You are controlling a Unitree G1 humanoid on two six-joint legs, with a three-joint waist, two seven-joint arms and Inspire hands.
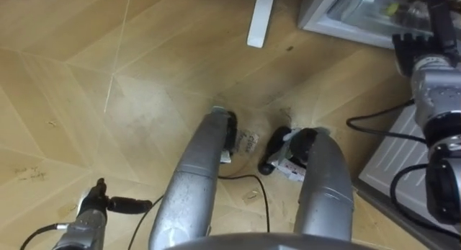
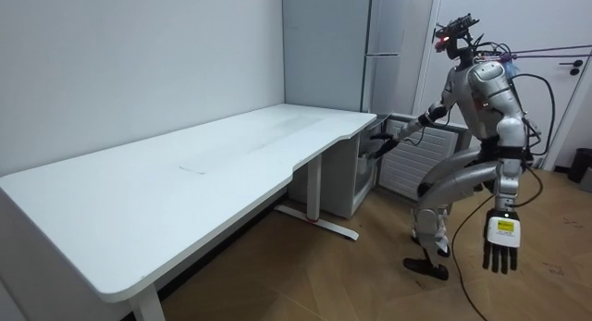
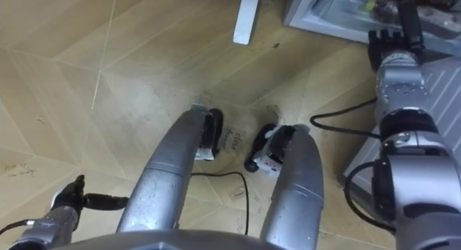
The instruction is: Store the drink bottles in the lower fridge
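Room view: the robot is standing at the far right end of the white desk (image 2: 185, 164), facing the lower fridge (image 2: 356, 178) tucked beside it. Its door (image 2: 407, 168) is standing open. The right hand (image 2: 379, 145) is reaching toward the opening. The left hand (image 2: 499, 245) is hanging low by the leg with fingers straight, holding nothing.

Left eye view: the right hand (image 1: 412, 41) is sitting at the rim of the lower fridge (image 1: 338, 30), at the far right. I cannot tell how far it is closed or whether it has anything. Blurred shapes (image 1: 371, 3) on the shelf inside, pale and yellowish, may be the drinks, but they are too unclear to call. The left hand (image 1: 101, 201) is showing near left.

Right eye view: the same reach is showing, with the right hand (image 3: 389, 37) against the compartment.

Drinks are probably stiff, smooth, and weighty when full, so they may slip. Wrapping around the middle of the body seems the safest hold.
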